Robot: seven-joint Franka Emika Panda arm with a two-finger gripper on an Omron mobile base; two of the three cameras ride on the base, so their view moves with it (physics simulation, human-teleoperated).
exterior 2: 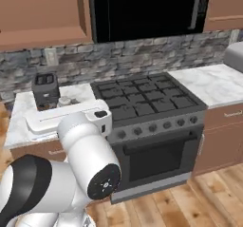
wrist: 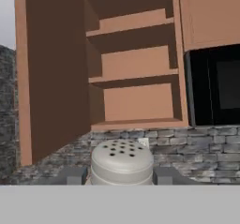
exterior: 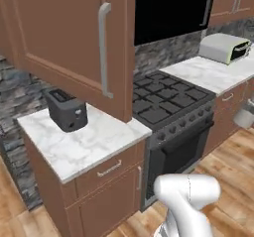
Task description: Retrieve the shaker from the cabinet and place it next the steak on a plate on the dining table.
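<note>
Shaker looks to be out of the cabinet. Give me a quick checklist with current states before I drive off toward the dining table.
1. Shaker sits between the two fingertips in the hand view: ok.
2. Claw shut on the shaker: ok.
3. Shaker out of the cabinet; its shelves are bare: ok.
4. Cabinet door closed: not ok, it hangs open over the counter.
5. Toaster on the counter clear of the arm's path: cannot tell.
6. Plate with steak located: cannot tell.
</note>
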